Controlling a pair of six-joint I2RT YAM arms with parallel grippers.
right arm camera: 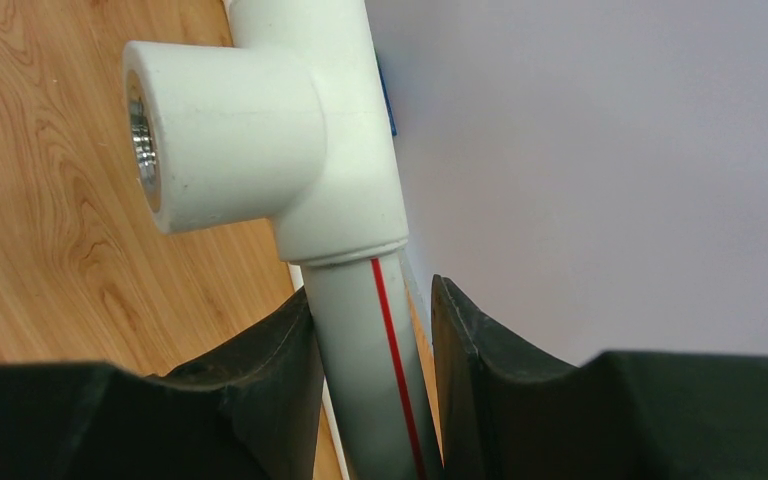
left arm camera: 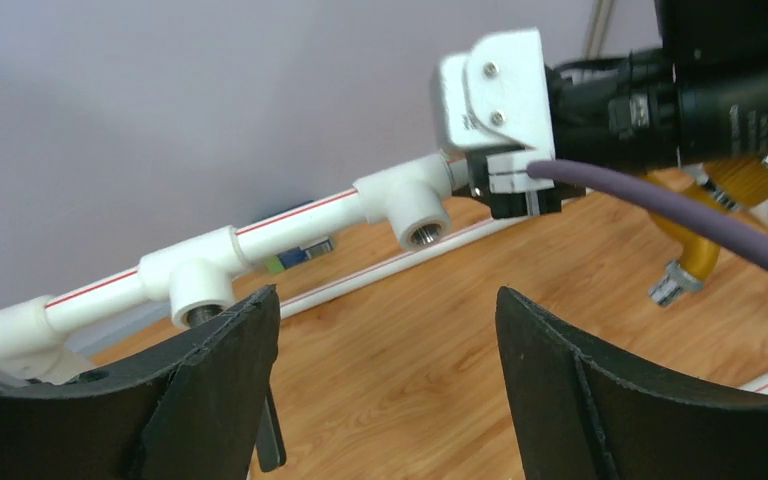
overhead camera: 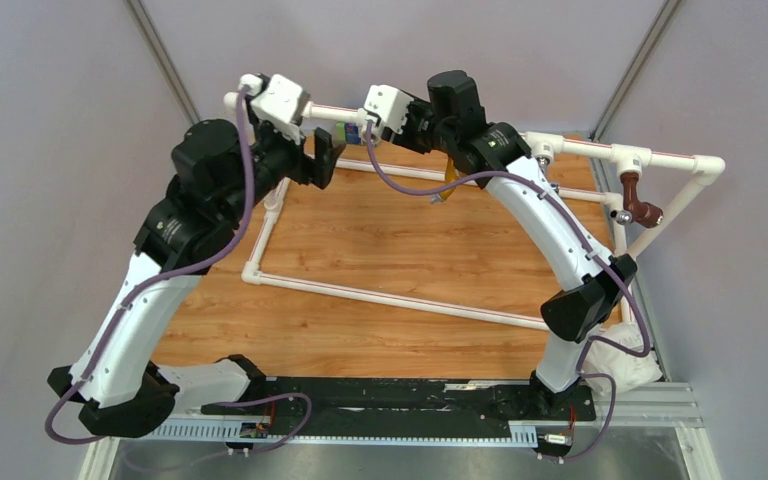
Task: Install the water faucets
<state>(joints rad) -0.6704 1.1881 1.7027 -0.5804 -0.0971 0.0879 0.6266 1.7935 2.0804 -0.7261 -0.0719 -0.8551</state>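
Observation:
The white pipe frame point(overhead camera: 400, 300) lies on a wooden board. My right gripper point(right arm camera: 372, 290) is shut on its rear red-striped pipe point(right arm camera: 360, 380), just below a tee point(right arm camera: 250, 130) with an open threaded socket. It also shows in the top view point(overhead camera: 365, 130). My left gripper point(left arm camera: 388, 292) is open and empty, above the board and beside a second tee point(left arm camera: 200, 285). It shows in the top view too point(overhead camera: 328, 155). A dark metal end sits in that tee's socket. A narrow dark bar point(left arm camera: 271, 435) hangs below it, seemingly the dark faucet, mostly hidden by my left finger.
An orange-yellow tap point(left arm camera: 705, 250) point(overhead camera: 447, 185) hangs from the rear pipe under my right arm. A brown tap point(overhead camera: 642, 207) sits on the frame's right corner. The right wrist's camera block point(left arm camera: 495, 100) is close to the middle tee point(left arm camera: 415, 205). Grey walls stand behind.

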